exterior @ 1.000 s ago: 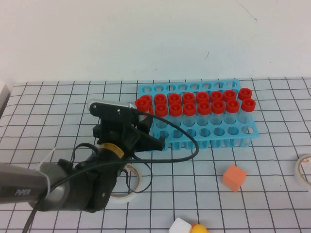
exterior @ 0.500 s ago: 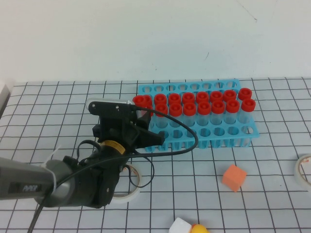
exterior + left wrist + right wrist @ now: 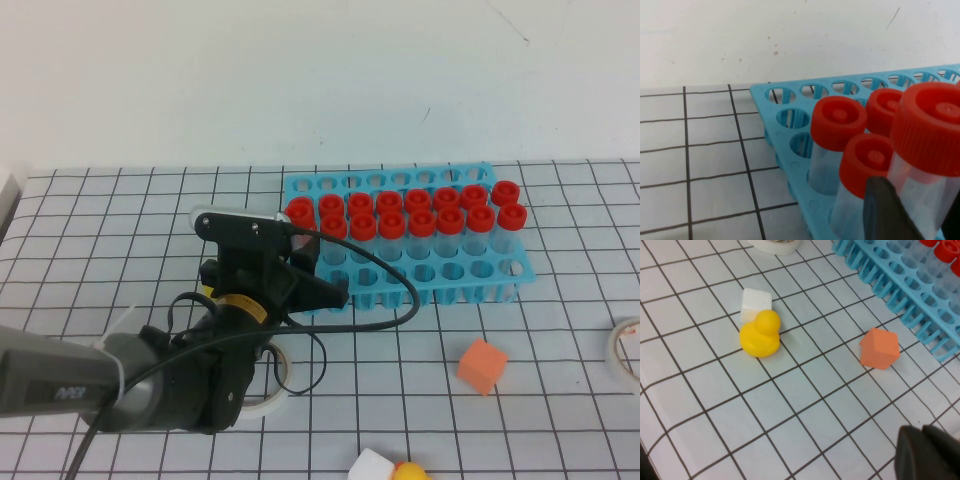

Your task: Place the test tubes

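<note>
A blue test tube rack [image 3: 420, 178] stands at mid-table with two rows of red-capped tubes [image 3: 420, 215] upright in it. My left gripper [image 3: 297, 252] hovers at the rack's left end, shut on one more red-capped test tube [image 3: 299, 212]. In the left wrist view this held tube [image 3: 930, 125] sits between the jaws of the left gripper [image 3: 922, 210], just beside the racked tubes [image 3: 837, 135] and above the rack's corner [image 3: 762, 95]. My right gripper [image 3: 927, 452] is shut and empty, hanging over bare gridded table, out of the high view.
An orange cube [image 3: 482, 365] lies in front of the rack. A yellow duck [image 3: 760, 335] and a white cube [image 3: 756, 302] sit at the near edge. One tape roll [image 3: 272, 395] lies under my left arm, another [image 3: 628, 350] at the right edge.
My left gripper with its tube has shifted slightly to the right along the rack's left end. Nothing else has moved.
</note>
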Controlling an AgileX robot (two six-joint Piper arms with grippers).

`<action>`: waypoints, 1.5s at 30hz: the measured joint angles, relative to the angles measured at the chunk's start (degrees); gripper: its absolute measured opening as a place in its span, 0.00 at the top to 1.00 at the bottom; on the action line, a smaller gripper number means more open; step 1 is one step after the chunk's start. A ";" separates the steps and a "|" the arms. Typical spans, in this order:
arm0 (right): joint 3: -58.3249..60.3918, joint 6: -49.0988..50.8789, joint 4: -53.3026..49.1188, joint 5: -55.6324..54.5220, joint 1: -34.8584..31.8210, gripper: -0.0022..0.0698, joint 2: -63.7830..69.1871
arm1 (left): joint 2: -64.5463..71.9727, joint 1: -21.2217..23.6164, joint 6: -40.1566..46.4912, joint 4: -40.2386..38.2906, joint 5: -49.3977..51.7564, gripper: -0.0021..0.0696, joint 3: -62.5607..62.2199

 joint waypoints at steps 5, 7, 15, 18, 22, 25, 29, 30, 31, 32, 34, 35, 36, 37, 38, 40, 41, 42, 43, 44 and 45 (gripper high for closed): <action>0.00 0.00 0.00 0.00 0.00 0.97 0.00 | 0.00 0.00 0.89 -0.04 0.00 0.68 0.00; 0.00 0.00 0.00 0.00 0.00 0.97 0.00 | 0.00 0.00 1.12 -0.14 0.04 0.68 0.00; 0.00 0.00 0.00 0.00 0.00 0.97 0.00 | 0.00 -0.25 5.99 -0.25 1.99 0.68 -0.02; 0.00 0.00 0.00 0.00 0.00 0.97 0.00 | 0.00 -0.38 6.89 -0.25 1.99 0.68 -0.02; 0.00 0.00 0.00 0.00 0.00 0.97 0.00 | 0.00 -0.38 7.27 -0.03 2.36 0.68 -0.02; 0.00 0.00 0.00 0.00 0.00 0.97 0.00 | 0.00 -0.38 7.97 -0.03 2.95 0.68 -0.02; 0.00 0.00 0.00 0.00 0.00 0.97 0.00 | 0.00 -0.38 8.54 -0.03 4.81 0.66 -0.02; 0.00 0.00 0.00 0.00 0.00 0.97 0.00 | 0.00 -0.38 8.63 -0.23 5.96 0.58 -0.02; 0.00 0.00 0.00 0.00 0.00 0.97 0.00 | 0.00 -0.38 8.63 -0.48 6.48 0.51 -0.02; 0.00 0.00 0.00 0.00 0.00 0.97 0.00 | 0.00 -0.38 8.63 -0.79 6.69 0.44 -0.02; 0.00 0.00 0.00 0.00 0.00 0.97 0.00 | 0.00 -0.38 9.02 -1.67 7.00 0.32 -0.02; 0.00 0.00 0.00 0.00 0.00 0.97 0.00 | -0.13 -0.38 9.32 -2.19 7.28 0.27 -0.02; 0.00 0.00 0.00 0.00 0.00 0.97 0.00 | -0.49 -0.38 9.76 -2.64 7.56 0.25 -0.02; 0.00 0.00 0.00 0.00 0.00 0.97 0.00 | -0.98 -0.38 10.21 -3.18 8.09 0.23 -0.02; 0.00 0.00 0.00 0.00 0.00 0.97 0.00 | -1.61 -0.38 10.64 -3.71 8.38 0.22 -0.02; 0.00 0.00 0.00 0.00 0.00 0.97 0.00 | -3.82 -0.45 12.67 -5.09 9.09 0.23 -0.02; 0.00 0.00 0.00 0.00 0.00 0.97 0.00 | -5.32 -0.45 14.13 -5.59 9.34 0.25 -0.02; 0.00 0.00 0.00 0.00 0.00 0.97 0.00 | -6.99 -0.45 15.45 -6.27 9.51 0.28 -0.02; 0.00 0.00 0.00 0.00 0.00 0.97 0.00 | -8.89 -0.45 16.85 -6.79 9.82 0.31 -0.02; 0.00 0.00 0.00 0.00 0.00 0.97 0.00 | -10.55 -0.45 17.98 -7.20 10.22 0.35 -0.02; 0.00 0.00 0.00 0.00 0.00 0.97 0.00 | -12.75 -0.45 19.54 -7.76 10.83 0.40 -0.02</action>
